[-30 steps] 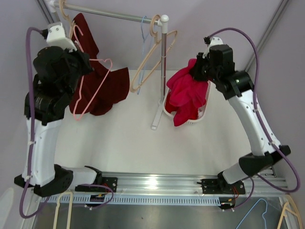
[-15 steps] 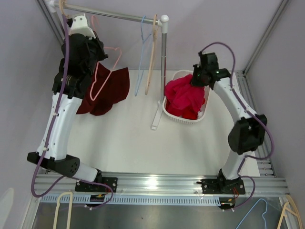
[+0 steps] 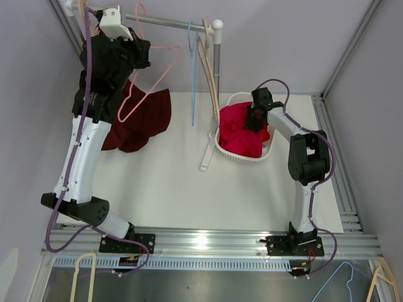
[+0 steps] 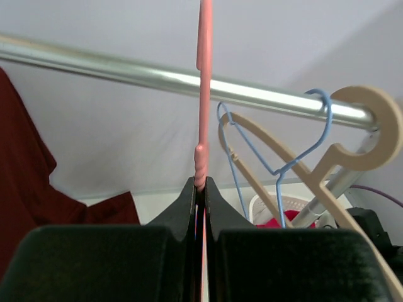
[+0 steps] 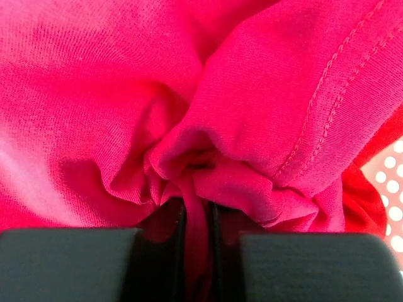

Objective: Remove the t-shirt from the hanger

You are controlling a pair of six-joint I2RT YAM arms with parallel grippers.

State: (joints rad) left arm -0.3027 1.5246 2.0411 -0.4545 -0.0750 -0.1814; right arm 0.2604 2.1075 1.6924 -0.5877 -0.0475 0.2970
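My left gripper (image 3: 133, 55) is shut on a bare pink wire hanger (image 3: 154, 78) and holds it high up by the metal rail (image 3: 164, 22); its hook rises past the rail in the left wrist view (image 4: 203, 94). My right gripper (image 3: 255, 116) is shut on a fold of the bright pink t-shirt (image 3: 242, 132), which lies bunched in the white basket (image 3: 228, 151). In the right wrist view the pink cloth (image 5: 208, 126) fills the frame and is pinched between the jaws.
A dark red garment (image 3: 141, 123) hangs low at the left, behind my left arm. A blue hanger (image 3: 191, 69) and a beige hanger (image 3: 208, 60) hang on the rail beside the stand's upright pole (image 3: 216, 75). More hangers lie at the near edge (image 3: 82, 277).
My left arm has carried the pink hanger toward the rail. My right gripper has dropped with the pink t-shirt into the basket.
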